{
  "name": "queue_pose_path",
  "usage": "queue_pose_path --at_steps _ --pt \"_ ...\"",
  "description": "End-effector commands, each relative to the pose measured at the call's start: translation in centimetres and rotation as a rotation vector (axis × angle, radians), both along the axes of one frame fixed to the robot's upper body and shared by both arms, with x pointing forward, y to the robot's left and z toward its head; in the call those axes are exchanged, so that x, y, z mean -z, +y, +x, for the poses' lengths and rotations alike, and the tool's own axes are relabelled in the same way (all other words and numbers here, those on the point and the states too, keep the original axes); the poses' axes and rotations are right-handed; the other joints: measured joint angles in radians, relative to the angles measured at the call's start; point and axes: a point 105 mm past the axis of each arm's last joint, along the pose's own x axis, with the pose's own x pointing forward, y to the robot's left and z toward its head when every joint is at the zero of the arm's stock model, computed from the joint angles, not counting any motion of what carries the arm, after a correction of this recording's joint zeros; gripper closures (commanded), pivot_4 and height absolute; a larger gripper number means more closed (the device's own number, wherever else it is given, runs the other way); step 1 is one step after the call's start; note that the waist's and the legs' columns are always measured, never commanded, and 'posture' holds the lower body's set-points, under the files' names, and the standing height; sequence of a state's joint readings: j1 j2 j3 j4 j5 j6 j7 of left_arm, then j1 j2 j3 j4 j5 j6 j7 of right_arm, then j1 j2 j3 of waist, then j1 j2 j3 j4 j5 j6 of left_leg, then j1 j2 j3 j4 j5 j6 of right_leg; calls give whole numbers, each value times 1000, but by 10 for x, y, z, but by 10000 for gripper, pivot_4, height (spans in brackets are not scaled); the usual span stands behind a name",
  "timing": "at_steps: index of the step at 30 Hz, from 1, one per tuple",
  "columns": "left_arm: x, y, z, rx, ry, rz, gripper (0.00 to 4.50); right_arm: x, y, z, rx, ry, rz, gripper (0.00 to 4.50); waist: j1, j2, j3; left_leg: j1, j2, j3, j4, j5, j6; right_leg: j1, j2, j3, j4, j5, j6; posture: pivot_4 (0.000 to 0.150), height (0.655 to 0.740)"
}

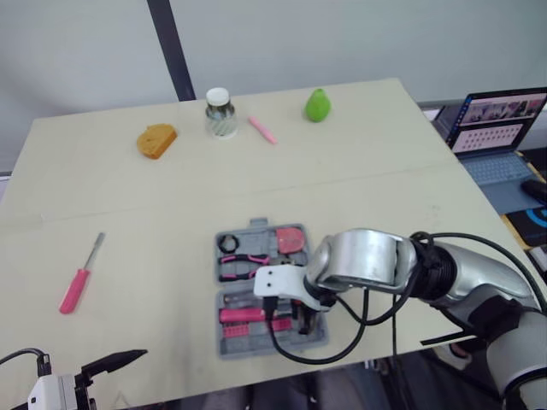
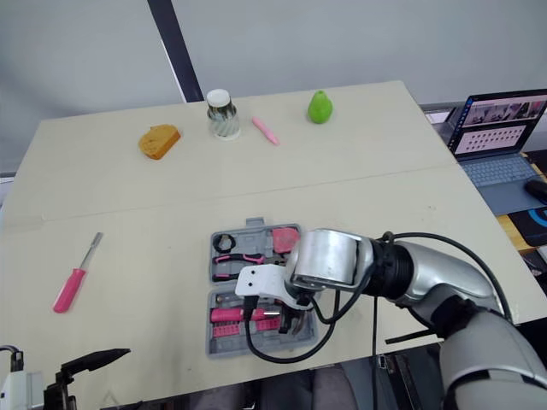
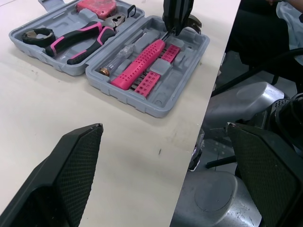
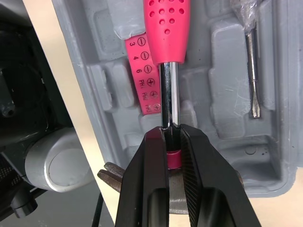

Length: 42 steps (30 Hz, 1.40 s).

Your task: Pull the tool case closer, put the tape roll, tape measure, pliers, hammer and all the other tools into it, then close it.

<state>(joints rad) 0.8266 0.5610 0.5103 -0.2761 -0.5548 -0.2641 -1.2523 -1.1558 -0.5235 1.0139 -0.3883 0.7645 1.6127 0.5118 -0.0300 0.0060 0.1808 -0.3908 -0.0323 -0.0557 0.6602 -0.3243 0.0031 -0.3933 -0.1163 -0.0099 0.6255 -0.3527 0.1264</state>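
At the near left corner the left gripper (image 3: 164,128) hangs over the pale wooden table (image 1: 385,196) with its black fingers spread wide, holding nothing. Farther out on that side lies a pink-handled screwdriver with a steel shaft (image 1: 79,279), well apart from everything and not yet packed.

In the middle, near the table's front edge, the grey moulded plastic tool case (image 3: 128,97) lies open in two halves. The far half holds a black tape roll (image 1: 227,243), pink-and-black pliers (image 3: 78,40) and a pink tape measure (image 3: 97,5). In the near half lies the hammer with the perforated pink handle and chrome shaft (image 4: 165,28). The right gripper (image 4: 169,133) is pinched tight on that shaft, just by the head.

To my eye the job now is seating the hammer. The handle looks lined up with its channel, so I'd press the head end flat into its pocket. Then I'd let go and lift straight up, so nothing sits proud and stops the case closing.
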Motion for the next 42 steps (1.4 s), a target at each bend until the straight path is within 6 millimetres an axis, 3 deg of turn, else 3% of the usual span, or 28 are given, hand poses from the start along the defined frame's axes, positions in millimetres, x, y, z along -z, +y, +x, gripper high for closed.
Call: queue_pose_path --at_steps 1,31,34,39,42 --pt "-2 -2 -4 -5 -8 7 0 -6 3 2 -15 -29 6 43946 0 0 0 0 0 0 0 0 0 0 0 0 0 0 0 1500 7391" --pt "4 -4 -7 -23 -12 -3 0 -8 3 12 -107 -71 -2 43946 0 0 0 0 0 0 0 0 0 0 0 0 0 0 0 1500 7391" --pt "4 -5 -7 -24 -12 -4 0 -8 4 12 -120 -67 2 31977 0 0 0 0 0 0 0 0 0 0 0 0 0 0 0 1500 7391" --pt "5 -4 -7 -23 -10 -5 0 -16 2 8 -136 -56 23 7753 1 0 0 0 0 0 0 0 0 0 0 0 0 0 0 1500 7391" --pt "5 -4 -6 -21 -12 -6 0 -30 2 5 -120 -40 80 7753 1 0 0 0 0 0 0 0 0 0 0 0 0 0 0 1500 7391"
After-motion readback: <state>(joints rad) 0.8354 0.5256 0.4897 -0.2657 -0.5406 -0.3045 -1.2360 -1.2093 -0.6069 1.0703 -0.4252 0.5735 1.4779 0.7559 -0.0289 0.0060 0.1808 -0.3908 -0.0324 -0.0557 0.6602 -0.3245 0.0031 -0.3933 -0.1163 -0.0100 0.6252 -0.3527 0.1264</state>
